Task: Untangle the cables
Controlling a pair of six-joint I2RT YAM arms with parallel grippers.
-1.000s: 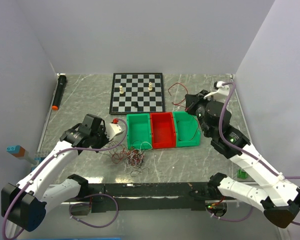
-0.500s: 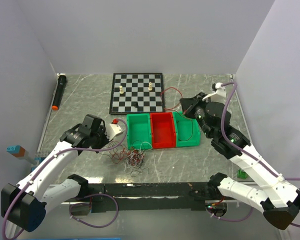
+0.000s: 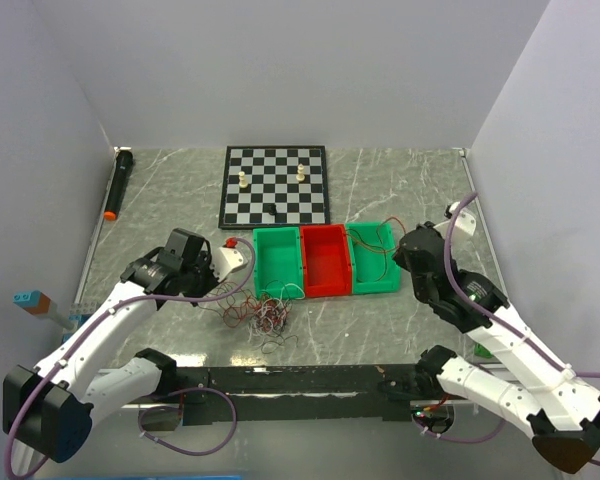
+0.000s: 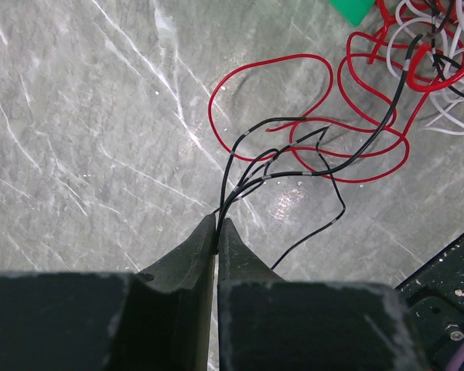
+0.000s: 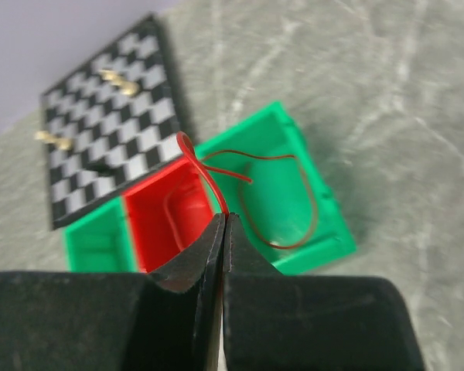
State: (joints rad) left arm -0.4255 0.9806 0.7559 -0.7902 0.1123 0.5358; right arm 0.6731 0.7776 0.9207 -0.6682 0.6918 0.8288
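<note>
A tangle of thin red, black and white cables (image 3: 265, 313) lies on the table in front of the bins; it also shows in the left wrist view (image 4: 417, 54). My left gripper (image 4: 217, 226) is shut on black cables (image 4: 294, 174) that run from the tangle. My right gripper (image 5: 225, 220) is shut on a red cable (image 5: 216, 174), whose loop hangs into the right green bin (image 5: 282, 197). In the top view the right gripper (image 3: 405, 252) sits beside that bin (image 3: 372, 262), the left gripper (image 3: 212, 283) left of the tangle.
Three bins stand in a row: green (image 3: 277, 262), red (image 3: 326, 260), green. A chessboard (image 3: 275, 186) with pieces lies behind them. A black marker (image 3: 118, 182) lies at the far left. A small block (image 3: 30, 300) sits at the left edge.
My right arm has swung back toward the near right, carrying the red cable from beside the chessboard over the right green bin. The left arm and the tangle have not moved.
</note>
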